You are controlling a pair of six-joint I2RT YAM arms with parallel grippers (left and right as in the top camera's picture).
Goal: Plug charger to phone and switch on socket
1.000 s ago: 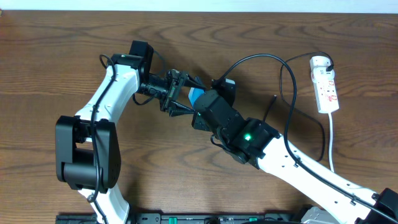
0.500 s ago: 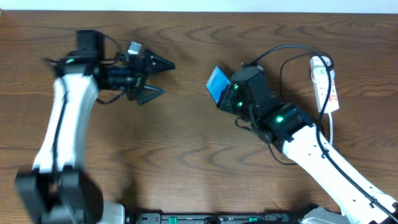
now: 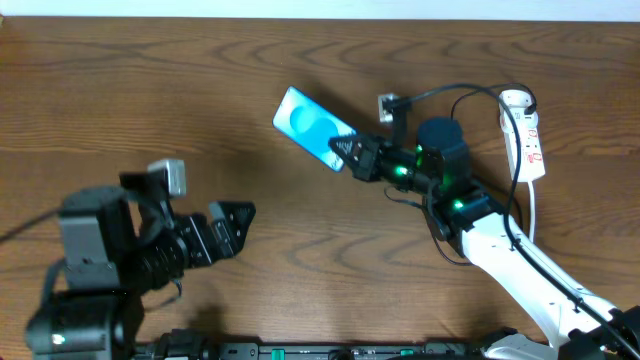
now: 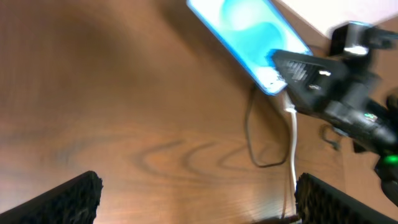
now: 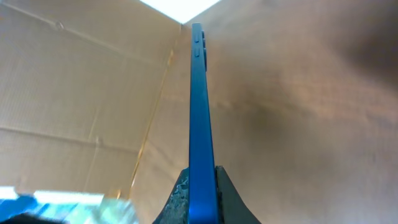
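Note:
The phone (image 3: 310, 124), with a lit blue-cyan screen, is held above the table at the upper middle. My right gripper (image 3: 345, 155) is shut on its lower end. In the right wrist view the phone (image 5: 198, 106) shows edge-on between the jaws (image 5: 199, 186). It also shows in the left wrist view (image 4: 249, 37). The black charger cable (image 3: 440, 91) runs from its small plug (image 3: 388, 103) to the white socket strip (image 3: 525, 135) at the far right. My left gripper (image 3: 235, 225) is open and empty at the lower left, with its fingers wide apart in the left wrist view (image 4: 199, 202).
The socket's white cord (image 3: 530, 210) runs down the right side toward the table's front. A loop of black cable (image 4: 261, 143) lies on the wood below the phone. The right arm (image 3: 500, 240) crosses the lower right.
My left arm has pulled back from the upper left to the lower left. My right gripper has carried the phone up and left, and its screen now faces upward.

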